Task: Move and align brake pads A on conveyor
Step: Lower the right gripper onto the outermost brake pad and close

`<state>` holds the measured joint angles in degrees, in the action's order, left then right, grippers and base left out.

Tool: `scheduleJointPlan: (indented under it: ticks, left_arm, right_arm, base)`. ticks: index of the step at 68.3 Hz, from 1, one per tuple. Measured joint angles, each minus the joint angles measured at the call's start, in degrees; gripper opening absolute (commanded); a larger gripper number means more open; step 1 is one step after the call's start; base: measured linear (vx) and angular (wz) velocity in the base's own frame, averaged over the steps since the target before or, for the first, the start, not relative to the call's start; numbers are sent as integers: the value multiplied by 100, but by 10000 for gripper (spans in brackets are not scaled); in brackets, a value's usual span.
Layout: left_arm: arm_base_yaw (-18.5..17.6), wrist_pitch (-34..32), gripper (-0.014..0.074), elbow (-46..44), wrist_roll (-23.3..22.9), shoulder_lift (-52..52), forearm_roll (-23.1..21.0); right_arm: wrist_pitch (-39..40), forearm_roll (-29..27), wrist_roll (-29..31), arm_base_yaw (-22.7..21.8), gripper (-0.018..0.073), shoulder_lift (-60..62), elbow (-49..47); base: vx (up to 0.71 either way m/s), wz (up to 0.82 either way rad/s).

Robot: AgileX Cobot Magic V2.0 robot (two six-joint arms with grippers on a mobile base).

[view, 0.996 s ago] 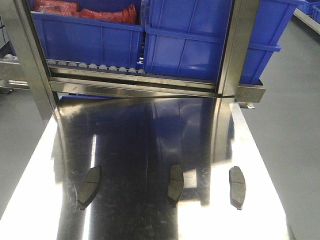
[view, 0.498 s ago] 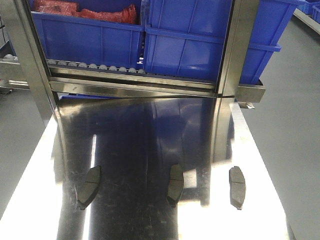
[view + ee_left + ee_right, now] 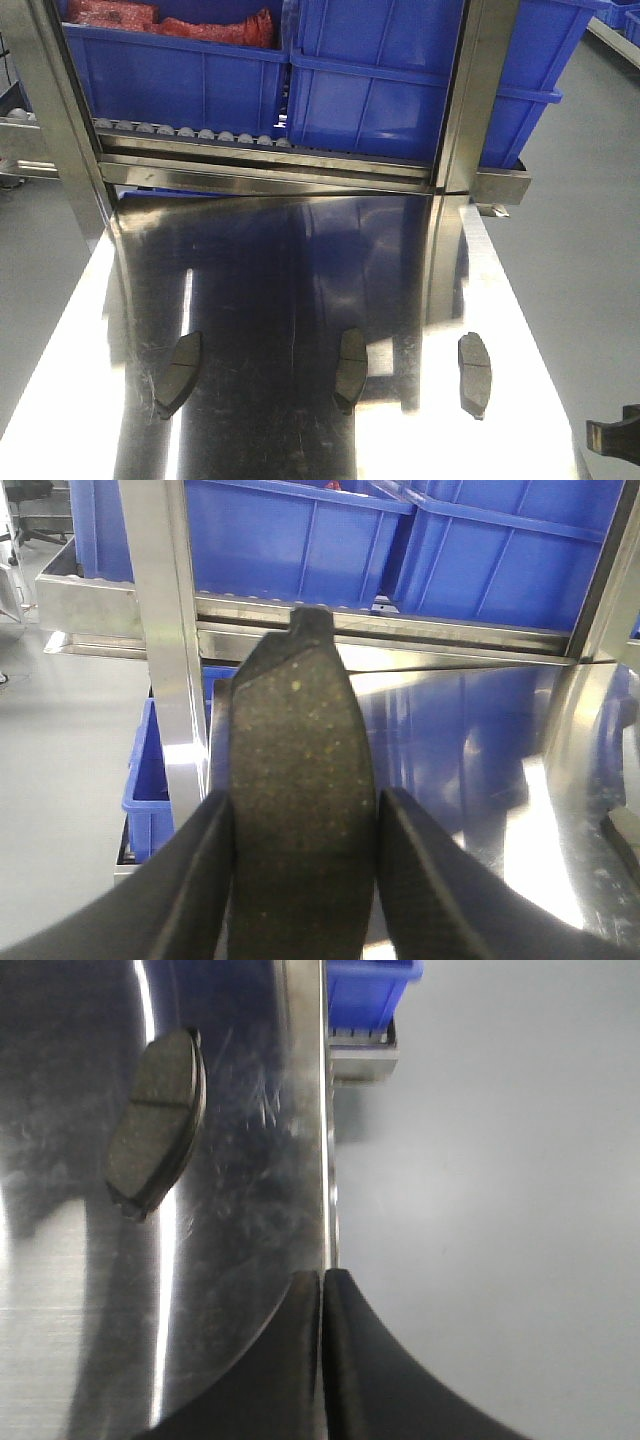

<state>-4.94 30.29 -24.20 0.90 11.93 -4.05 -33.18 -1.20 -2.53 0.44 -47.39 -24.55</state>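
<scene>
Surface: shiny steel surface (image 3: 290, 260); three of the brake pads A lie on it in a loose row, well apart from each other; it mirrors the bins and the frame behind it
Left pad (image 3: 178, 373): flat on the surface, toward its left side; the long axis leans a little
Middle pad (image 3: 350, 370): flat on the surface, about in the middle of the row
Right pad (image 3: 474, 373): flat on the surface, near its right edge; in the right wrist view the face with the central groove looks up
Held pad (image 3: 300, 740): stands upright between the two black fingers (image 3: 190, 880); the rough speckled face is toward the camera; the lower end is out of the picture
Left pincer (image 3: 300, 810): closed on the held pad; one finger presses on each long side
Right pincer (image 3: 322, 1295): fully closed, the fingers pressed together with nothing between them; it hangs over the right edge of the surface, near the right pad but apart from it
Background: blue bins (image 3: 190, 75) on a roller rack at the far end of the surface; one bin has red things (image 3: 170, 20) inside; steel frame posts (image 3: 470, 90) stand before them; grey floor (image 3: 500, 1160) beside the surface
</scene>
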Motion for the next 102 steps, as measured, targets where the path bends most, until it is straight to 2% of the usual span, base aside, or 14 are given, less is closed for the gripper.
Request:
scheduleJointPlan:
  ticks: [8,16,31,38,51,63,70,77,84,91,102]
  left_arm:
    - [0,0,-6,0,0,0,0]
    - [0,0,-6,0,0,0,0]
    - [0,0,-6,0,4,0,0]
    - [0,0,-6,0,4,0,0]
    - [0,0,-6,0,4,0,0]
    - [0,0,-6,0,4,0,0]
    - [0,0,-6,0,4,0,0]
    - [0,0,-6,0,4,0,0]
    - [0,0,-6,0,4,0,0]
    - [0,0,-6,0,4,0,0]
    - [0,0,-6,0,4,0,0]
  right_arm:
    - [-119,-33,-56,0,7,-272,-96]
    - [-365,-46,-56,0,68,-466,-298]
    - [-784,-246,296,0,309,-727,-744]
    - [-812,-393,482,0,393,-826,-912]
    - [-811,-856,921,0,408,-1225,-1251]
    - [-844,-1134,1002,0,408,-1959,-1646]
    - [-856,-1098,969,239,407,-2512,-1977]
    - [-856,-915,654,767,407,-3061,-2367]
    - [-858,-583,-15,1145,407,-3673,-2802]
    - [-994,-338,-449,1225,407,-4234,-3203]
    - [-1371,-231,-603,1226,407,-4956,-3732]
  base:
    - [0,0]
    - [0,0]
    - [0,0]
    - [0,0]
    - [0,0]
    - [0,0]
    - [0,0]
    - [0,0]
    - [0,0]
    - [0,0]
    - [0,0]
